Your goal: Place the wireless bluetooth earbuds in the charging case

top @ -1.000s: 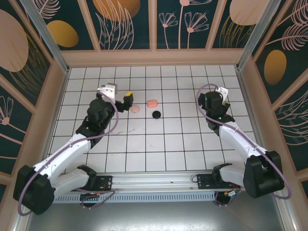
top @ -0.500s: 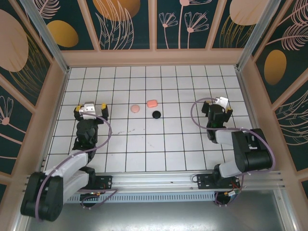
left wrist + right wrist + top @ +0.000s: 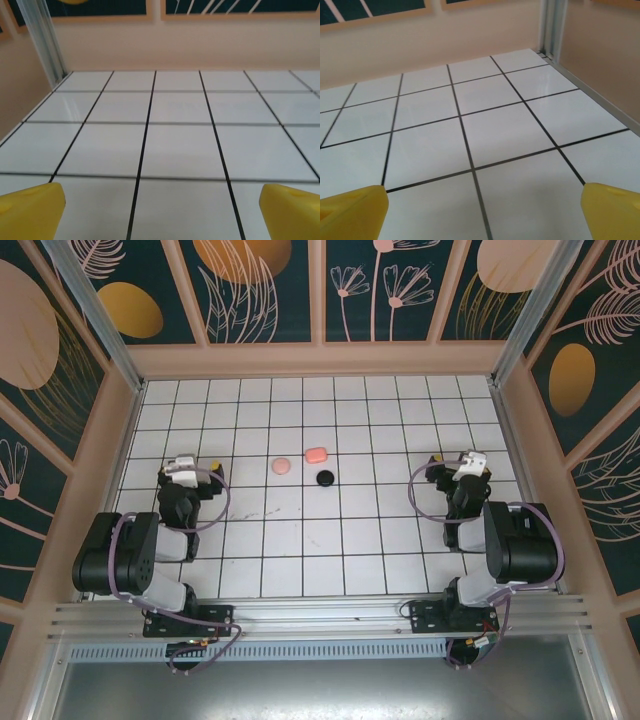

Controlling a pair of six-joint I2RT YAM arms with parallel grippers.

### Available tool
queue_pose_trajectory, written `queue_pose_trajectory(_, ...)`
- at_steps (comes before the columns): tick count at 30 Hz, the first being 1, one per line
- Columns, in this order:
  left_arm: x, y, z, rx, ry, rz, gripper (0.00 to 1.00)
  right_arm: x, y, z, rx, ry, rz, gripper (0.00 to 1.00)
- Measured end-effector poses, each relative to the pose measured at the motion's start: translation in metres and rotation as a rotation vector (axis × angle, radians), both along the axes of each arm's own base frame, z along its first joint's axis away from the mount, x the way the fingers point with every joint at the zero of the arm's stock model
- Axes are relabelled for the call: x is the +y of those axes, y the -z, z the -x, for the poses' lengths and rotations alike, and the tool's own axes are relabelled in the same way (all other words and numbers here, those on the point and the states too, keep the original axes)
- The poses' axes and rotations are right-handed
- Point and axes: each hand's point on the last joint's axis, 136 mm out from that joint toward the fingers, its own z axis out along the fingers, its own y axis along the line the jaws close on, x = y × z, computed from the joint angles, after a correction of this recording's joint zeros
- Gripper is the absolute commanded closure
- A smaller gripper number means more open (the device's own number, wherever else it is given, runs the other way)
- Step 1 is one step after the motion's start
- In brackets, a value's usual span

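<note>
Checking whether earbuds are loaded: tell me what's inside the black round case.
The black round case shows a dark top from above; its inside is covered, so its contents cannot be told.

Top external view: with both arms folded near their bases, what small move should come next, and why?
Probably reach the left claw toward the round pale pink case, nearest it on the white tiled table. It and the right claw stand open, empty, far from any case.

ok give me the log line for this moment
left tool: open, empty | right tool: open, empty | pink round case, pink oblong case, black round case: centre, ungripped
</note>
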Motion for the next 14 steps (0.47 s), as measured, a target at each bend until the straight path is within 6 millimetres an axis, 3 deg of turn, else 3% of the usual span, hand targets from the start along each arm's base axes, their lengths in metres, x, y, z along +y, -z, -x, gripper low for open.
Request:
queue_pose_trajectory(4, 0.0039, -0.0129, -0.0087, -0.037, -0.001, 0.025, 0.01, 0.0062, -0.0028, -0.0010, -0.011, -0.016, 0.001, 0.01)
queue_pose_trajectory(14, 0.0031, -0.0116, -0.0087, -0.032, 0.001, 0.041, 0.01, 0.0088, -0.0061, -0.0020, -0.025, -0.029, 0.000, 0.01)
